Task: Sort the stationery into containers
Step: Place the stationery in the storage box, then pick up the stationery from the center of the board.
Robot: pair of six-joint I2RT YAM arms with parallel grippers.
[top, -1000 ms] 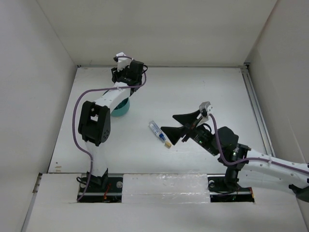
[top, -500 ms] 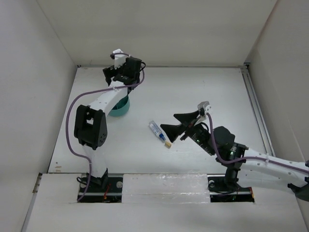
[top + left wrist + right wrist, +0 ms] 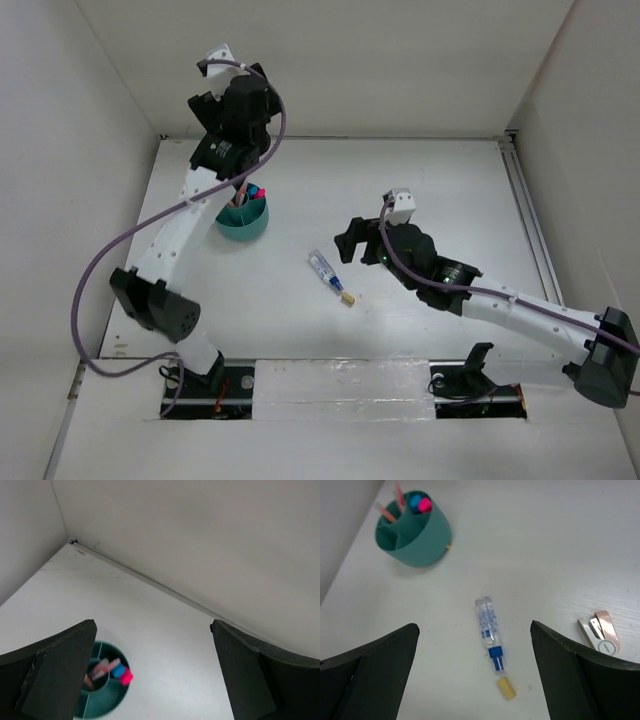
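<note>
The teal cup [image 3: 243,224] stands at the far left of the table [image 3: 430,170]. It holds a pink-capped marker [image 3: 424,504], a blue-capped marker [image 3: 413,501] and a thin pink-red pen [image 3: 386,514]. The left gripper [image 3: 152,625] hangs above it, spread wide and empty. A clear-barrelled pen [image 3: 489,630] lies mid-table, with a tan block [image 3: 506,688] just beside its blue end (touching or not, I cannot tell). The right gripper [image 3: 473,625] hovers over them, released, grasping nothing. A small pink-and-white object [image 3: 598,632] lies near the pen, on the side away from the cup.
</note>
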